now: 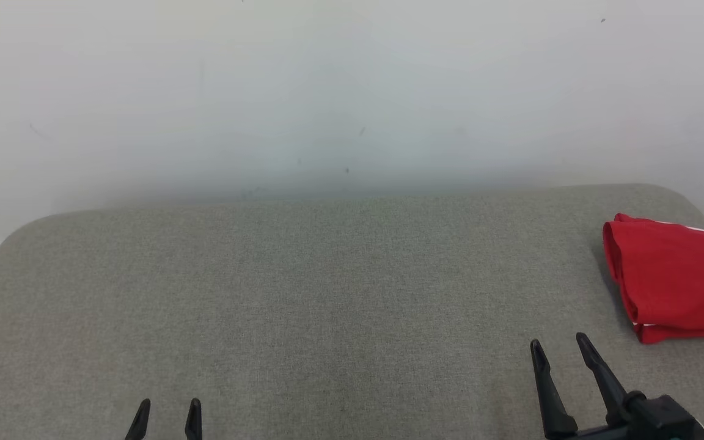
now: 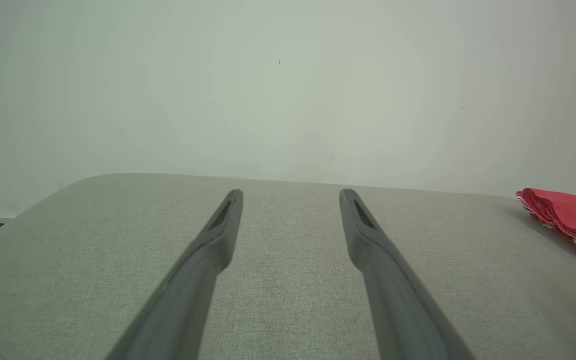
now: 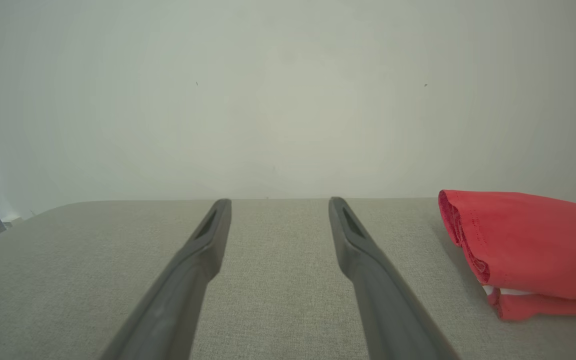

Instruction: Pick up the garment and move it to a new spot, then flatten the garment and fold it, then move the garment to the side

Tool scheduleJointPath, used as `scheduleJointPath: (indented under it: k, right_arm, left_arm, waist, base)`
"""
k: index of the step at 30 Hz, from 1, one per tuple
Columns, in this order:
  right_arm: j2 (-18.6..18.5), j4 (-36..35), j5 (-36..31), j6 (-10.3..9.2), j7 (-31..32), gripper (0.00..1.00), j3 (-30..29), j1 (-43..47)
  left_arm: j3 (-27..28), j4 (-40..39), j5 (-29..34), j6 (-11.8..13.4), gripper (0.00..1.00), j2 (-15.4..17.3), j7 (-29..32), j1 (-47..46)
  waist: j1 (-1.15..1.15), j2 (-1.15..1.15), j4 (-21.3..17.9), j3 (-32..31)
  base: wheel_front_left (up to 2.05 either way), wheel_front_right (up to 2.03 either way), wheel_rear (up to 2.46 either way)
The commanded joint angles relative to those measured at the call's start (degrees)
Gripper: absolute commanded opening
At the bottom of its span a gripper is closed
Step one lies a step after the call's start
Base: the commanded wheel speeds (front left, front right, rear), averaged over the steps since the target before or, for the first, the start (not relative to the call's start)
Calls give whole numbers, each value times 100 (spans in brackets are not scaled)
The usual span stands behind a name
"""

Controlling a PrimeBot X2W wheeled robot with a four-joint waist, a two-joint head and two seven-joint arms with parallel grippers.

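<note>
Hovering over the grey surface (image 1: 327, 287), left pincer (image 1: 169, 404) and right pincer (image 1: 559, 340) both spread wide, gripping nothing. Folded red garment (image 1: 673, 278) lies at surface's right edge, near right pincer, not touching. Pale wall (image 1: 327, 91) behind.

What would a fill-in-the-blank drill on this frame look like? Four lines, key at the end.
1. The folded garment is mostly ____ in colour.
2. In the head view it lies at the ____ edge of the grey fabric-covered table.
3. The left gripper and the right gripper both stand ____, holding nothing.
4. The gripper nearer the garment is the ____ one.
Missing words: red; right; open; right.
</note>
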Motion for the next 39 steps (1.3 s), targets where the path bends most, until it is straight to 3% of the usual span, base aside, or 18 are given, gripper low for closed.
scheduleJointPath:
  k: [1,10,22,23,28,39]
  right_arm:
    - [28,-56,-62,-3,-5,100,-8,132]
    - [156,-232,-98,-3,-5,100,-89,734]
    - [184,-216,-78,-3,-5,100,-191,854]
    - [175,-199,-93,0,0,0,-187,801]
    - [193,24,15,1,26,0,-193,863]
    - [184,259,1207,1,308,0,-467,551]
  left_arm:
    - [11,33,56,-31,100,-6,-21,113]
    - [47,217,67,-181,100,-10,-21,309]
    - [99,282,33,-225,100,-12,-21,344]
    - [84,280,30,-234,0,-11,0,292]
    - [64,501,-89,-242,0,-16,23,310]
    - [29,840,-1278,-294,0,0,226,-99]
  waist:
    - [1,1,15,-58]
    - [1,1,-15,-205]
    - [1,1,-55,-309]
    - [1,1,-55,-310]
    - [1,1,-56,-304]
    - [1,1,-67,-235]
  base:
    - [0,0,0]
    - [0,0,0]
    - [0,0,0]
    - [0,0,0]
    - [0,0,0]
    - [0,0,0]
